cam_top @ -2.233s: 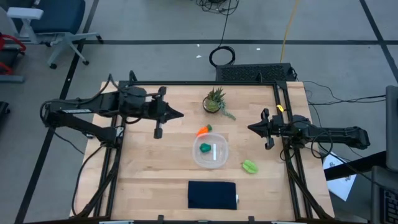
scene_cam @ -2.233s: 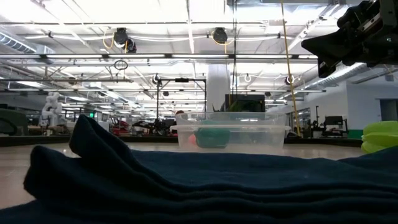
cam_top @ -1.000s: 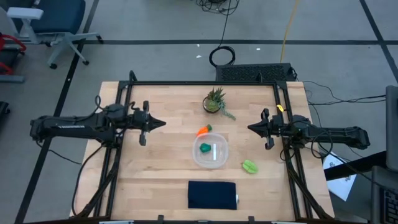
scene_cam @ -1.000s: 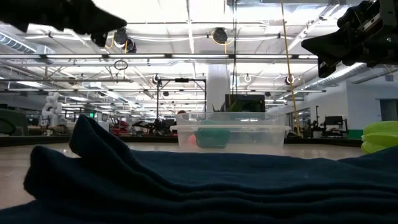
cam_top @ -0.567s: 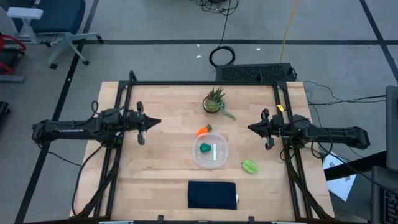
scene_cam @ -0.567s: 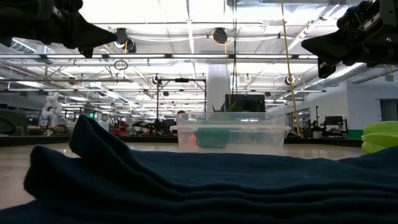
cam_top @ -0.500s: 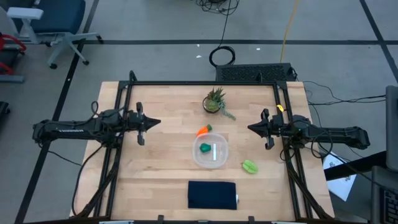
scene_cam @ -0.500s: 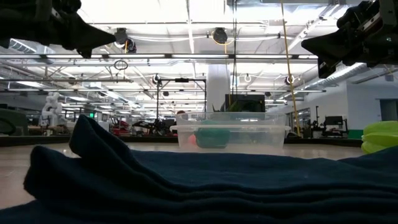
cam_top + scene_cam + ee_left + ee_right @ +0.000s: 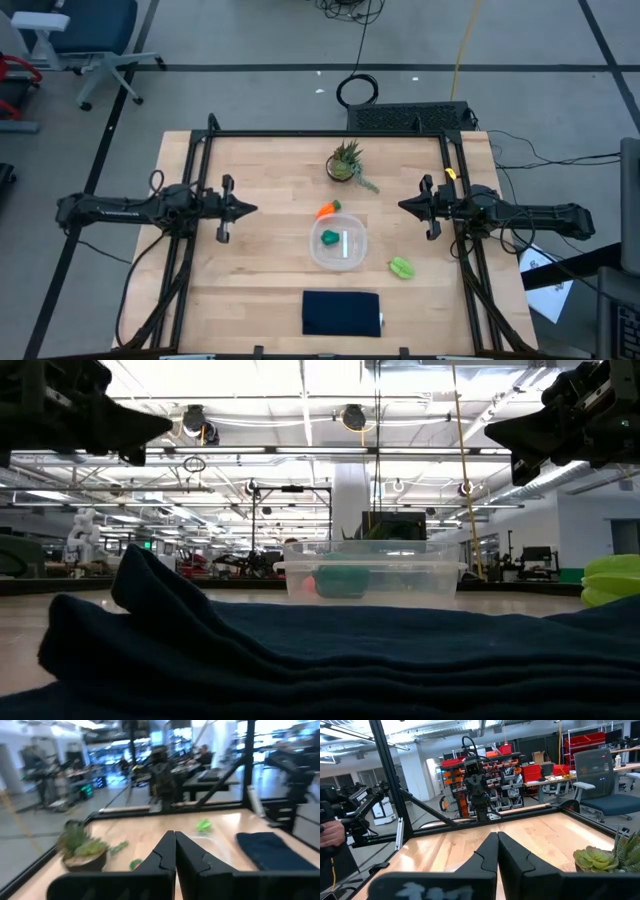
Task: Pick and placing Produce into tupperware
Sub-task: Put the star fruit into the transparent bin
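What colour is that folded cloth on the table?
The cloth is dark navy blue, plain; the high view shows it best.

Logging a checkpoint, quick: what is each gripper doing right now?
Left gripper: closed, holding nothing, above the table's left side.
Right gripper: closed, holding nothing, above the table's right side.

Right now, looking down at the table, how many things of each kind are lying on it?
Toy produce: 3, namely the carrot, the dark green lump and the light green leaf piece
Clear tub: 1, with only the lump inside
Potted plant: 1
Navy cloth: 1
Total: 6
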{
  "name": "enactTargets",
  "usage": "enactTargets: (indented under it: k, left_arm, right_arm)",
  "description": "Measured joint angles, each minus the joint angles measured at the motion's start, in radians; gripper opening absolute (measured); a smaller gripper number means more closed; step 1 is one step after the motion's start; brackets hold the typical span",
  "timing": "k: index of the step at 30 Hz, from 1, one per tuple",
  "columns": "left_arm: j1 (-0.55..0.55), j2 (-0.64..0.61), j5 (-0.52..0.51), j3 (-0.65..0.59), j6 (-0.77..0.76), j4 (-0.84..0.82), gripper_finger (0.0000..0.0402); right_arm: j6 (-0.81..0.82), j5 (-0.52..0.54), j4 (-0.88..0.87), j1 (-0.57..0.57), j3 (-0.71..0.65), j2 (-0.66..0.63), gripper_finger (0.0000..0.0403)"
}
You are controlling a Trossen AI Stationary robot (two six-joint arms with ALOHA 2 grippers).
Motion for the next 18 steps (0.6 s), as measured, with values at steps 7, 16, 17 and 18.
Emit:
enactTargets:
  k: [7, 16, 17, 18]
  left_arm:
    - [0.029, -0.014, 0.013, -0.001, 0.018, -0.054, 0.0]
    - [0.041, -0.013, 0.013, -0.002, 0.042, -0.105, 0.0]
    - [0.041, -0.013, 0.012, -0.002, 0.042, -0.114, 0.0]
    - [0.041, -0.013, 0.012, -0.002, 0.042, -0.121, 0.0]
  right_arm:
    - [0.007, 0.0, 0.0, 0.0, 0.0, 0.0, 0.0]
    - [0.006, 0.0, 0.0, 0.0, 0.0, 0.0, 0.0]
    - [0.006, 0.0, 0.0, 0.0, 0.0, 0.0, 0.0]
    - [0.005, 0.0, 0.0, 0.0, 0.0, 0.0, 0.0]
